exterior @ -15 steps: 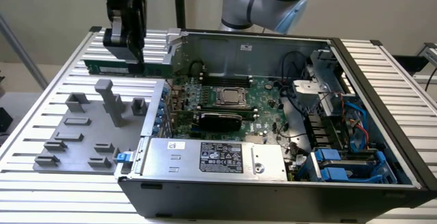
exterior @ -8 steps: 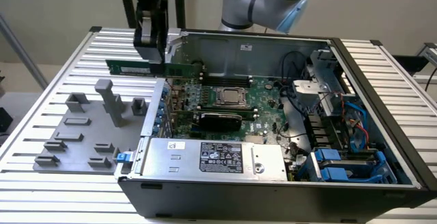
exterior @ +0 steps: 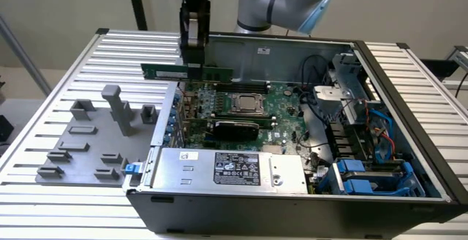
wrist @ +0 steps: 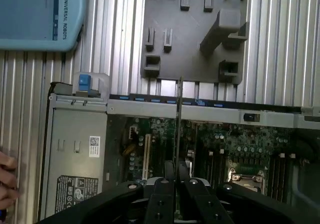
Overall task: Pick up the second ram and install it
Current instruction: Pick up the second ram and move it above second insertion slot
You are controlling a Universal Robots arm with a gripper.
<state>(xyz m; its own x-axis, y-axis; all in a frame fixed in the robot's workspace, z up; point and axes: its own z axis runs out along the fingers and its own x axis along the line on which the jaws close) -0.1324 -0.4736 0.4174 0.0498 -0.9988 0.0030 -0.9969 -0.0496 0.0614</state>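
Jaws clenched on the ram stick (exterior: 186, 72), above the computer case (exterior: 292, 213) edge.
Keep it level, square to the slots (exterior: 245, 87).

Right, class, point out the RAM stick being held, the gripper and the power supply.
second ram (exterior: 166, 72), exterior view, on its green face beside the grip.
gripper (exterior: 194, 59), exterior view, midway between its fingertips.
power supply (exterior: 238, 169), exterior view, on its dark label.

Open case (exterior: 292, 212) sits under the gripper (exterior: 194, 59); motherboard (exterior: 284, 113) lies just below it; power supply (exterior: 219, 166) and blue caddies (exterior: 365, 181) farther off; grey tray (exterior: 135, 144) beside the case, on slatted table (exterior: 73, 212).
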